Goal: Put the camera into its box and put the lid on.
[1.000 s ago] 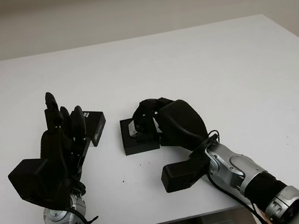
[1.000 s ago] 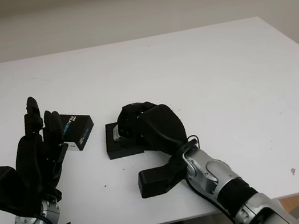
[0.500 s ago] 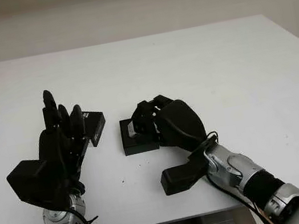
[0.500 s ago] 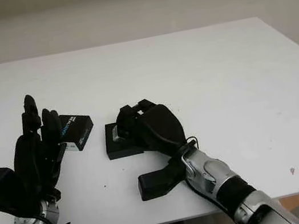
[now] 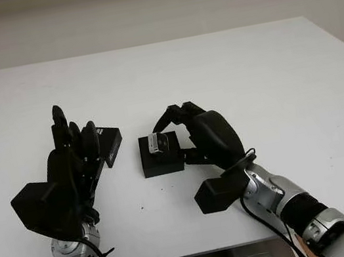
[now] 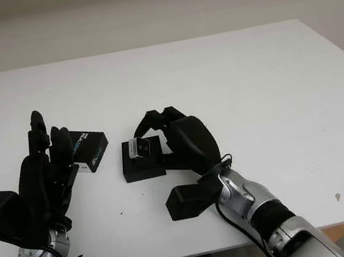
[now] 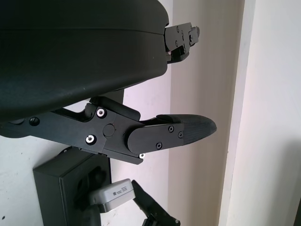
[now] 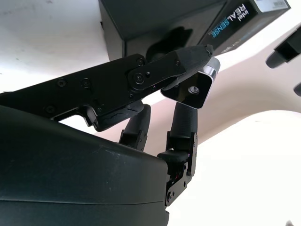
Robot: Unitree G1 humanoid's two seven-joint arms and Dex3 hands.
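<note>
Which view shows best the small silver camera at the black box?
The right wrist view: the small silver camera is close, its lens visible, pinched by the right hand. The eye views show it small above the black box; the left wrist view shows its labelled side.

"intel REALSENSE" on lid (image 8: 244, 19)

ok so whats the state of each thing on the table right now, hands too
small silver camera: over the open box, in the right hand's fingers
black rectangular box: open, lid off
black printed lid: on the table left of the box
right hand: shut on the camera
left hand: open, raised beside the lid
</note>
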